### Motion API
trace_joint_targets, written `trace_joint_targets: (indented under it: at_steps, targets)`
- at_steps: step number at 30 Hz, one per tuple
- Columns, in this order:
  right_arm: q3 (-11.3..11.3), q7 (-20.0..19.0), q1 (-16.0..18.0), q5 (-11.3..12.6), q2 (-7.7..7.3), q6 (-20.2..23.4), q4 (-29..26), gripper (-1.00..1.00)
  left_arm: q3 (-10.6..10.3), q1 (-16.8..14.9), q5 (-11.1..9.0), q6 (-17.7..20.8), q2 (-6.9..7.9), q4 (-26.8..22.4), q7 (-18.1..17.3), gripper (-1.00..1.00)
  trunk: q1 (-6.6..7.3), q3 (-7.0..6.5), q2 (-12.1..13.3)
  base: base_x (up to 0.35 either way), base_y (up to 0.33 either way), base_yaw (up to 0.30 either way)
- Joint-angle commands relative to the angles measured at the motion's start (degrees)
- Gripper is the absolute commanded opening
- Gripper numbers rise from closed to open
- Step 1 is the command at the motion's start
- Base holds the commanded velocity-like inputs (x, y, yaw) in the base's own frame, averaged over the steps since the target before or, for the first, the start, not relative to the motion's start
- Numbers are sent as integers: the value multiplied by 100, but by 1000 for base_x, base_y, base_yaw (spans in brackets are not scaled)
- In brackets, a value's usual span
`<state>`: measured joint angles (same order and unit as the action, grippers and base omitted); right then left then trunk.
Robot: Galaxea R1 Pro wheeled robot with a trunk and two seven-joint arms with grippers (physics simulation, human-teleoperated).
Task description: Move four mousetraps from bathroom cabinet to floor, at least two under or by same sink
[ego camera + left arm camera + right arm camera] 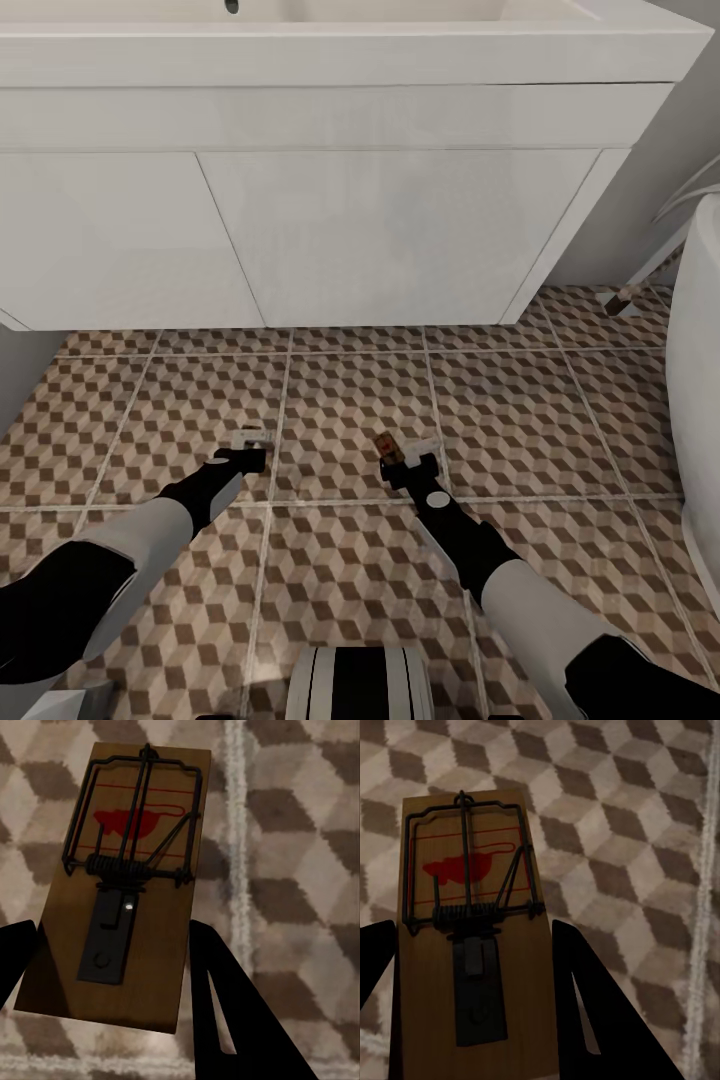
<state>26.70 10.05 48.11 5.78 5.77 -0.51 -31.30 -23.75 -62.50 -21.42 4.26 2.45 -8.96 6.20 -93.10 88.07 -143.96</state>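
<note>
Head view: both arms reach low over the floor (pixel 340 400) in front of the white vanity (pixel 300 230), whose sink (pixel 400 10) shows at its upper edge. The left hand (pixel 247 447) and the right hand (pixel 405 460) hang close above the tiles, well apart from each other, with the vanity front just ahead of both. A small brown trap (pixel 388 447) peeks out at the right hand's tip; what the left hand carries is too small to make out here. A white tub edge (pixel 700 400) curves in beyond the right arm.

Left wrist view: a trap (pixel 124 885) sits clamped between the two dark fingers (pixel 225 997), its long axis running straight out along them, red mark and wire bar at the far end. Tiles lie beneath; whether the board touches them cannot be told.

Right wrist view: the second trap (pixel 472 930) is held the same way between the fingers (pixel 592 1012), long axis out from the hand, spring across the middle.

Both boards appear ready to be let go onto the floor by the sink; the vanity cabinet is in sight just ahead.
</note>
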Motion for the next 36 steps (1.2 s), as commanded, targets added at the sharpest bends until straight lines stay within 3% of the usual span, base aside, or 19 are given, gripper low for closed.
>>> trace_joint_targets:
  at_steps: [1,5,9,16,36]
  targets:
    - [46,40,4,81,-5,-10,-1,-100,-49,1,-31,39,4,-18,30,-100,1,3,-1,0,0,0]
    - [42,58,24,77,-12,-7,-13,-100,-61,1,-30,39,-3,-18,30,-100,1,3,-1,0,0,0]
    - [40,66,330,75,-11,76,120,-100,-67,1,-31,39,-87,-15,30,-100,1,3,-1,0,0,0]
    - [38,63,989,96,42,375,1113,-100,-68,1,-34,39,-114,-18,30,-100,1,3,-1,0,0,0]
    - [37,59,1069,102,49,232,1241,-100,-68,1,-36,52,-185,-40,51,-100,1,3,-1,0,0,0]
